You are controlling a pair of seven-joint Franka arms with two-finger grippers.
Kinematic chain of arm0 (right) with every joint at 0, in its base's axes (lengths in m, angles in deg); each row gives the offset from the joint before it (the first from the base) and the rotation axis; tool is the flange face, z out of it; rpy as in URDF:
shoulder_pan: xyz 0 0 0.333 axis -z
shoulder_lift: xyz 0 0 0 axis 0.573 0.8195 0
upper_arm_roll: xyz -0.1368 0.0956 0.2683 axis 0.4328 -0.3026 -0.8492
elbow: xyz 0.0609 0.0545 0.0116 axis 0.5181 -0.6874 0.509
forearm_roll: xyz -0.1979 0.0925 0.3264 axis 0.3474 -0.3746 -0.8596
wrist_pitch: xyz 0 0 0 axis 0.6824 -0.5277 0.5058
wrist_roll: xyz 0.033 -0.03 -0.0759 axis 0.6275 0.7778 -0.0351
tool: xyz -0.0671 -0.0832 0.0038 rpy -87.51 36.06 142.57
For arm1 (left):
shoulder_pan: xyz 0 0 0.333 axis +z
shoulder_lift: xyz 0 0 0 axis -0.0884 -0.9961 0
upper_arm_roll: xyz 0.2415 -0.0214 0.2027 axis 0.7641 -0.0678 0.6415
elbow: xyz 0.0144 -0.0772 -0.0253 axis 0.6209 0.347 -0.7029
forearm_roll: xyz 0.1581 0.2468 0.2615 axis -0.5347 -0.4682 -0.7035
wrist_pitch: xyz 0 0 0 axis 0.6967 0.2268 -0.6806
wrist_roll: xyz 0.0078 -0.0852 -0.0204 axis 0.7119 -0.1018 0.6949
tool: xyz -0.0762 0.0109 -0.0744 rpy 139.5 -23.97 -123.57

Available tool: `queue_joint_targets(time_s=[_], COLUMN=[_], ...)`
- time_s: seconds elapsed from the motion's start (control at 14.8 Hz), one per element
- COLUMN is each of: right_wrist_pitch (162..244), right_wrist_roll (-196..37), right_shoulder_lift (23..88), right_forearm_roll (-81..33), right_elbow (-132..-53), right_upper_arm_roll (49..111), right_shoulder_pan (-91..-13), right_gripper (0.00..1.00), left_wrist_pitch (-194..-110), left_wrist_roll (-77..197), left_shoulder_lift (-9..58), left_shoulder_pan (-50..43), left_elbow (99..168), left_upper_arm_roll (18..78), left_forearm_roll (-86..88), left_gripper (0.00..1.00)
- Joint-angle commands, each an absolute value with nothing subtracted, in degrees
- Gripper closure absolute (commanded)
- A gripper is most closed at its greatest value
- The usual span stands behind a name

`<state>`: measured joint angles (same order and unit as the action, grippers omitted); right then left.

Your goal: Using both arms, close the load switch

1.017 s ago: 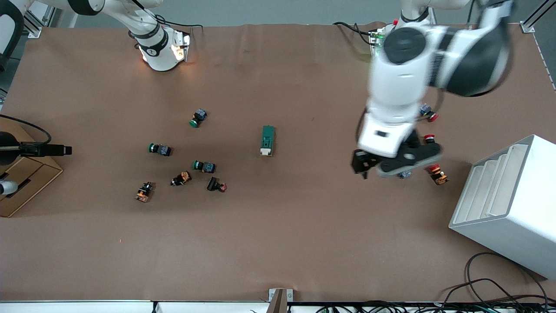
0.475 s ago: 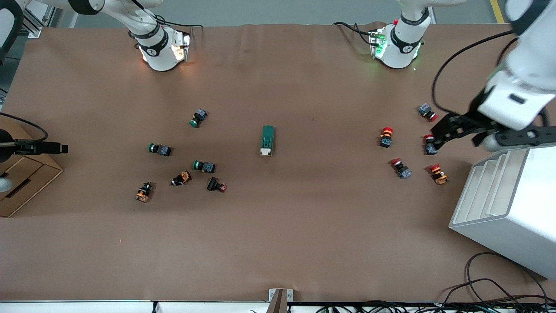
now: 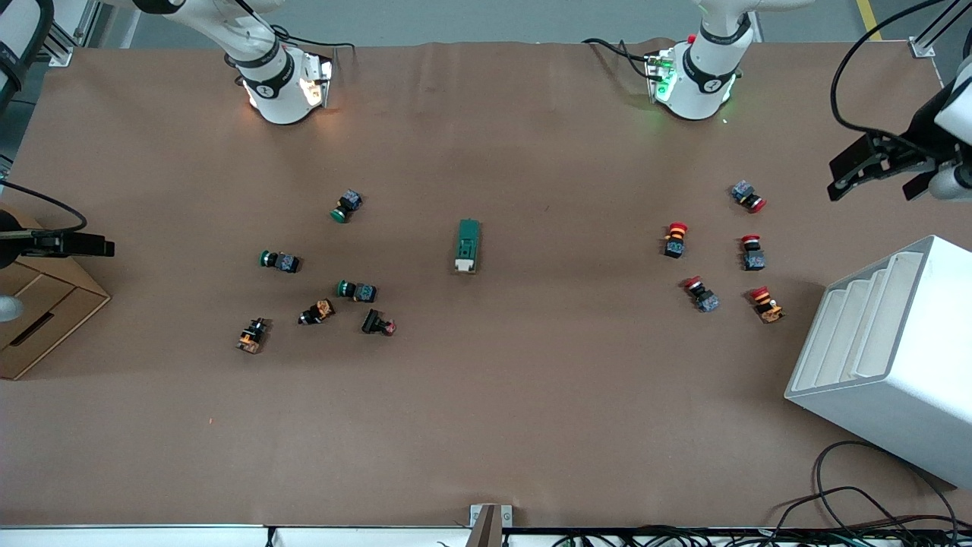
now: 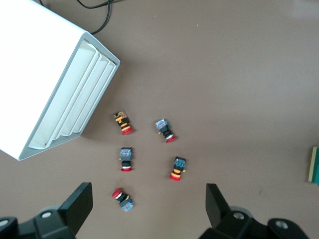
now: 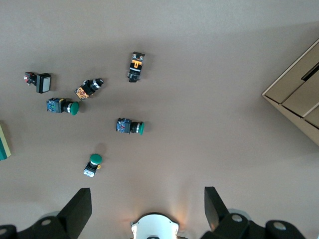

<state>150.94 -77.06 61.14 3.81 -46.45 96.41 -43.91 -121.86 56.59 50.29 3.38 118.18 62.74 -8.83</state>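
Note:
The load switch (image 3: 468, 245), a dark-green block with a cream lever tab at the end nearer the front camera, lies alone mid-table. Only its edge shows in the left wrist view (image 4: 314, 165) and in the right wrist view (image 5: 2, 142). My left gripper (image 3: 881, 176) is open and empty, held high over the left arm's end of the table, well away from the switch; its wrist view (image 4: 148, 204) looks down on red buttons. My right gripper (image 3: 102, 246) is open and empty, high over the right arm's end; its wrist view (image 5: 147, 204) looks down on its own base.
Several red-capped push buttons (image 3: 674, 238) lie toward the left arm's end. Green and orange buttons (image 3: 357, 290) lie toward the right arm's end. A white slotted rack (image 3: 888, 357) stands at the left arm's end, a cardboard box (image 3: 38, 319) at the right arm's. Cables (image 3: 858, 501) trail near the front edge.
My left arm has swung up and away from over the red buttons to the left arm's end of the table. My right gripper has drifted slightly outward. The switch has not moved.

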Motion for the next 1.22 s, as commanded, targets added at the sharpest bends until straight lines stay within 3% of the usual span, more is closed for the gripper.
queue_joint_targets(time_s=[0.0, 0.27, 0.47, 0.61, 0.75, 0.88, 1.15], right_wrist_pitch=[150.19, 150.45, 151.76, 155.97, 163.33, 169.24, 169.79], right_wrist_roll=[-77.20, -77.20, -77.37, -77.72, -78.86, -79.13, -79.04], right_shoulder_lift=[57.63, 55.26, 52.54, 48.25, 40.36, 33.75, 31.00], right_forearm_roll=[4.72, 5.07, 7.69, 10.94, 13.49, 14.03, 14.30], right_elbow=[-47.53, -50.86, -54.02, -60.42, -72.08, -81.68, -84.01], right_upper_arm_roll=[95.47, 95.20, 90.91, 84.87, 77.92, 75.79, 75.43], right_shoulder_pan=[-44.54, -44.89, -43.32, -40.43, -36.47, -35.23, -35.05], right_gripper=[0.00, 0.00, 0.00, 0.00, 0.00, 0.00, 0.00], left_wrist_pitch=[-121.74, -121.92, -122.27, -122.36, -122.88, -123.24, -122.45], left_wrist_roll=[52.10, 52.27, 53.32, 53.50, 53.50, 53.50, 52.89], left_shoulder_lift=[53.78, 56.33, 56.51, 56.77, 56.86, 56.86, 56.86], left_shoulder_pan=[4.28, 4.46, 4.46, 4.37, 4.37, 4.37, 4.02], left_elbow=[122.76, 125.23, 125.68, 125.68, 125.59, 125.50, 125.50], left_upper_arm_roll=[63.14, 63.14, 62.88, 62.44, 62.35, 62.26, 61.91], left_forearm_roll=[-7.55, -7.28, -7.28, -7.46, -7.81, -7.98, -7.98], left_gripper=[0.00, 0.00, 0.00, 0.00, 0.00, 0.00, 0.00])
